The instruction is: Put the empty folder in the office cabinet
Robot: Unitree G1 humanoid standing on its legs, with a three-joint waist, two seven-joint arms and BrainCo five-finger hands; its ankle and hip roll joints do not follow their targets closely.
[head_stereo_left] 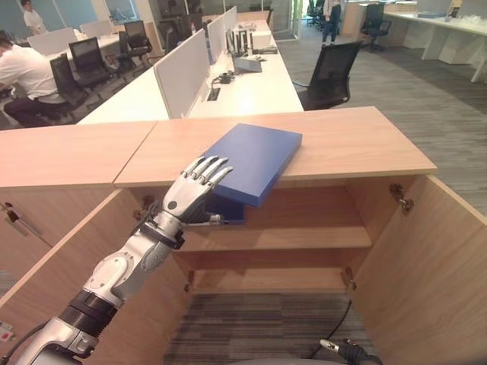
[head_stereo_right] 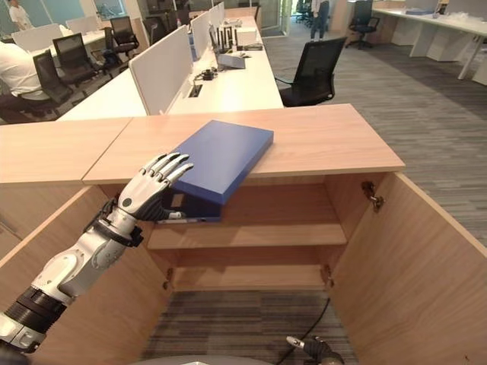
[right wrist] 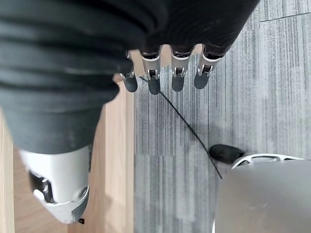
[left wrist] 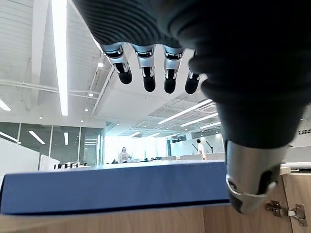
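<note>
The wooden cabinet stands with both doors swung wide, the right door and left door flanking two shelves inside, the upper one holding another blue folder. On the cabinet's top lies the blue folder, flat and turned at an angle, its near corner jutting out past the front edge toward the left end and hanging over the opening. The left hand is raised at that overhanging corner, fingers straight and relaxed above the folder's near left edge, thumb lower against the side; whether they actually touch the folder cannot be told, and nothing is grasped. The right hand hangs low beside the right door over the grey carpet, its fingers loosely extended and empty. Behind the cabinet run white desks with black chairs
</note>
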